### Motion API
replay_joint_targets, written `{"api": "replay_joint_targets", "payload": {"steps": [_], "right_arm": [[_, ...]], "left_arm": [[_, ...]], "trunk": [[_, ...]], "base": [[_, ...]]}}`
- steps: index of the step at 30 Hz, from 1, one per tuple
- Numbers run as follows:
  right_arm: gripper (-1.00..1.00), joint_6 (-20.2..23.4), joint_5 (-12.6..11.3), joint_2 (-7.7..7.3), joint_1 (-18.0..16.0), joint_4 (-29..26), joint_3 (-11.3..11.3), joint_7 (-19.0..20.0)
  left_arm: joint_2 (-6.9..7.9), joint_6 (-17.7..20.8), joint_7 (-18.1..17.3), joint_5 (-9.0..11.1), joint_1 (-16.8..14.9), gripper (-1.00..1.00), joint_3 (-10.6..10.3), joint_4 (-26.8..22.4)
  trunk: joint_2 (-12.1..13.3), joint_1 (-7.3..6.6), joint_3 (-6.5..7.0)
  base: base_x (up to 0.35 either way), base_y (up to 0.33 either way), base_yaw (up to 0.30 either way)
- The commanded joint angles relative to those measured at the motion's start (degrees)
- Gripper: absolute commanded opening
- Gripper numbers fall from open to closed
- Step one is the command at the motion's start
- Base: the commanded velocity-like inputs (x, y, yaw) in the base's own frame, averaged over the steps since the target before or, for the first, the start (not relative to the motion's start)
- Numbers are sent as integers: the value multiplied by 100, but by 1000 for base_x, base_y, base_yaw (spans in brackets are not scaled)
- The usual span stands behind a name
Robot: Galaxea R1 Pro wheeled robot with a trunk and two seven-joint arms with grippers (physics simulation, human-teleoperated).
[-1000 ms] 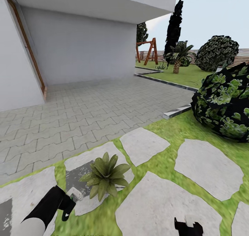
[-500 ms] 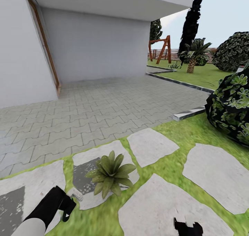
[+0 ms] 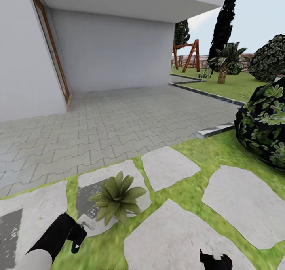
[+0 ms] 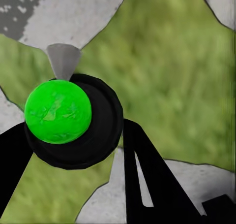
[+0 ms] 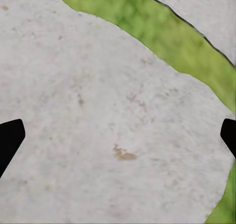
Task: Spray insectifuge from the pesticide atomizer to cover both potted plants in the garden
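The camera has swung slightly, sliding the potted plant [image 3: 114, 198] leftward in view. Just left of the plant, the left claw [image 3: 77, 235] grips the sprayer [image 3: 86, 223], nozzle toward the leaves: spraying looks underway. Well right of the plant, the right claw [image 3: 215, 258] hangs spread, empty, over a stepping stone [image 5: 113, 130]. Next, likely more passes over this plant.

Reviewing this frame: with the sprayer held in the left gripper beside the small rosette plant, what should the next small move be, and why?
Probably press the trigger and spray. The left gripper holds the small pesticide atomizer with the pale grey-white head, whose head points toward the low green rosette potted plant close beside it on the grey stepping stone. The stone looks darkened next to the plant. The right gripper hangs open over another stone.
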Motion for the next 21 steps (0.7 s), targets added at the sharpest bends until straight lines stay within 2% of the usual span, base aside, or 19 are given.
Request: {"api": "replay_joint_targets", "payload": {"steps": [1,7,15,18,21], "right_arm": [[100,-23,60,0,-5,10,-34,-19],[100,-24,60,0,-5,10,-34,-19],[100,-24,60,0,-5,10,-34,-19],[100,-24,60,0,-5,10,-34,-19],[100,-26,60,0,-5,10,-34,-19]], "left_arm": [[-5,15,-50,-45,-4,-100,24,-9],[4,15,-47,-46,-3,-100,10,-19],[-8,15,-51,15,-4,-100,77,-70],[-121,15,-59,48,-4,-100,71,-80],[-176,26,-56,-10,-4,-100,17,-49]], "trunk": [[-2,-1,-11],[-2,-1,-44],[-2,-1,-50],[-2,-1,-50],[-2,-1,-50]], "base": [[0,-259,203],[0,-51,206],[0,0,21],[0,0,0],[0,0,0]]}}
